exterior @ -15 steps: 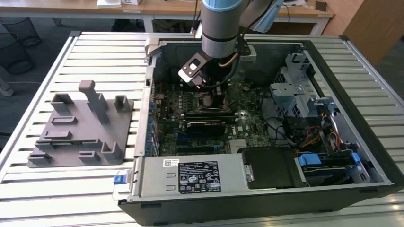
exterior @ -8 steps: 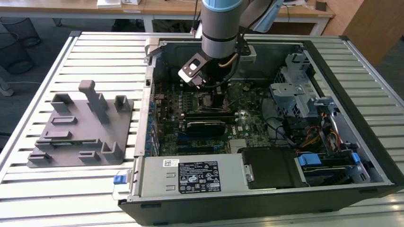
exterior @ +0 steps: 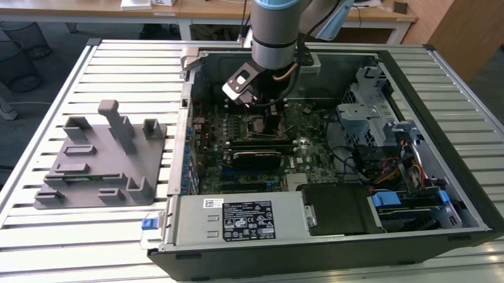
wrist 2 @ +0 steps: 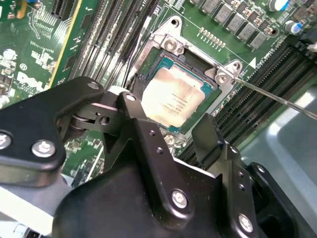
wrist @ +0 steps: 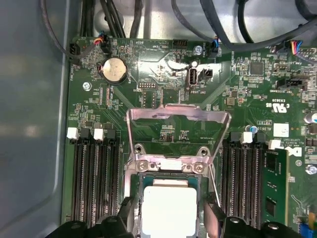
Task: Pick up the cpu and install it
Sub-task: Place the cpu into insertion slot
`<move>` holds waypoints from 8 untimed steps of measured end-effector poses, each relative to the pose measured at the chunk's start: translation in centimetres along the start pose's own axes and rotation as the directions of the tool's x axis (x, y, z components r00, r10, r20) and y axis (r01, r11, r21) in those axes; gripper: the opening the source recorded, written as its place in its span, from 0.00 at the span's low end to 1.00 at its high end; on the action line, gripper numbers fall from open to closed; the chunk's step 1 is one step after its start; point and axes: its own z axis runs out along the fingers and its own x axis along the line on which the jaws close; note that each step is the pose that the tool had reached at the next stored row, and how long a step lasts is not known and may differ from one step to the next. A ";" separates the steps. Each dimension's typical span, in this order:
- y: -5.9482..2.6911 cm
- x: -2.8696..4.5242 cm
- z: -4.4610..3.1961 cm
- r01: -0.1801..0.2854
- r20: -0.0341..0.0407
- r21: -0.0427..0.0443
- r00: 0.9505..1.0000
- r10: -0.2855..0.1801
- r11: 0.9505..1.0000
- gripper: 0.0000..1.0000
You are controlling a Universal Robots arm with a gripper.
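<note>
cpu [wrist 2: 176,99] lay flat in its socket on the green motherboard [wrist 2: 29,54], shiny side up. the gripper [wrist 2: 167,113] hung right over it. its two black fingers [wrist 2: 130,106] were spread apart, one on each side of the chip. i could not tell if they touched its edges.

around the cpu sat the silver socket frame [wrist 2: 171,39]. a thin metal lever [wrist 2: 277,96] stuck out from one corner, over the long black memory slots [wrist 2: 285,62]. more slots ran along the other side of the socket.

the first wrist view showed things the second wrist view did not. the socket lid [wrist: 148,115] stood flipped open just past the cpu. near it were a round coin battery [wrist: 114,69] and a green memory stick [wrist: 275,183] in an outer slot. part of the cpu was cut off by that picture's edge.

the exterior view showed the arm [exterior: 275,35] going down into the open computer case [exterior: 441,76] on a slatted table [exterior: 118,59]. the spot under the arm was too dark to make out. a grey plastic holder [exterior: 102,159] sat on the table at the exterior view's left, close beside the case.
</note>
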 end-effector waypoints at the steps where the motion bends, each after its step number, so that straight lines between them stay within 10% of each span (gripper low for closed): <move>1: 0.00 0.00 -0.16 0.000 0.000 0.000 1.000 0.000 1.000 0.64; 8: 0.02 0.00 -0.78 0.000 0.000 0.000 1.000 0.000 1.000 0.40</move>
